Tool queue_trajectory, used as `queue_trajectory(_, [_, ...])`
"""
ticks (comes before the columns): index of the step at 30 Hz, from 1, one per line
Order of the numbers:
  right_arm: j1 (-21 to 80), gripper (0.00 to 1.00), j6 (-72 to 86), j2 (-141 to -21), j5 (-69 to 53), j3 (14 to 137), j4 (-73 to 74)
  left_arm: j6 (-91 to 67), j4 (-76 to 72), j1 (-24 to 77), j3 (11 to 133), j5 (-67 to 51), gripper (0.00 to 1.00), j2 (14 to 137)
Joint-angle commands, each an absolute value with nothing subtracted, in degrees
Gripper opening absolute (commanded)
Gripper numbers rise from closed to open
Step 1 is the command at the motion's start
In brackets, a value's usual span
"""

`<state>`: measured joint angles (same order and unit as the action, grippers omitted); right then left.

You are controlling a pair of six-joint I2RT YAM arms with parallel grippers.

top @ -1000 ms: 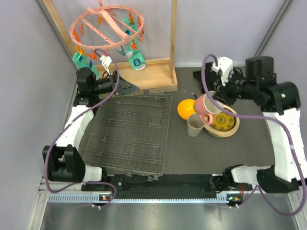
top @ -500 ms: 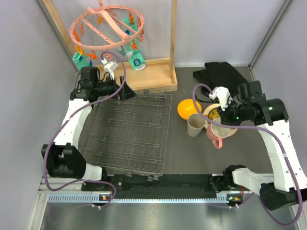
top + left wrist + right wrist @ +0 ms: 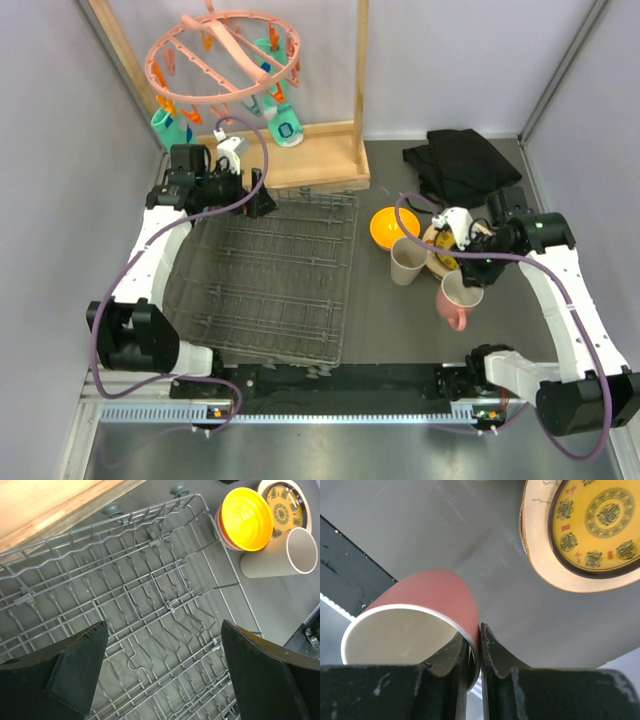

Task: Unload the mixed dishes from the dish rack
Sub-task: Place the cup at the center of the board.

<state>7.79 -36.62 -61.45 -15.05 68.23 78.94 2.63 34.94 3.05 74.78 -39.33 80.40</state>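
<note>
The dish rack (image 3: 270, 275) is a dark grey wire grid on the left of the mat, with nothing in it. My left gripper (image 3: 258, 200) hovers open over its far edge; the left wrist view shows only bare rack wires (image 3: 150, 595) between the spread fingers (image 3: 75, 670). My right gripper (image 3: 468, 272) is shut on the wall of the pink mug (image 3: 455, 297) (image 3: 420, 625), one finger inside the rim, low over the mat in front of the plates. The orange bowl (image 3: 388, 227) (image 3: 247, 517), beige cup (image 3: 407, 262) (image 3: 285, 555) and yellow patterned plate (image 3: 597, 515) on a cream plate (image 3: 540, 555) sit right of the rack.
A wooden frame (image 3: 320, 165) with a pink peg hanger (image 3: 225, 50) stands behind the rack. A black cloth (image 3: 465, 160) lies at the back right. The black front strip of the table (image 3: 345, 565) runs close to the mug.
My right arm has carried the pink mug from above the plate stack down and toward the near side, in front of the plates. The left gripper came down over the rack's far edge.
</note>
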Motion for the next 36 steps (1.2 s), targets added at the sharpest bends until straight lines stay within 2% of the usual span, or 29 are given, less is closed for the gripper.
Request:
queue_trajectory(1, [7.21, 0.0, -36.92, -62.14, -17.49, 67.24, 77.88, 4.83, 34.72, 2.9, 74.45, -38.58, 0.98, 79.45])
queue_trajectory(18, [7.21, 0.0, -34.02, -68.11, -18.81, 57.84, 57.5, 4.75, 33.93, 2.9, 72.77, -37.44, 0.98, 79.01])
queue_trajectory(36, [7.21, 0.0, -31.9, -71.1, -14.86, 56.25, 50.71, 4.75, 34.1, 2.9, 73.56, -37.35, 0.98, 80.24])
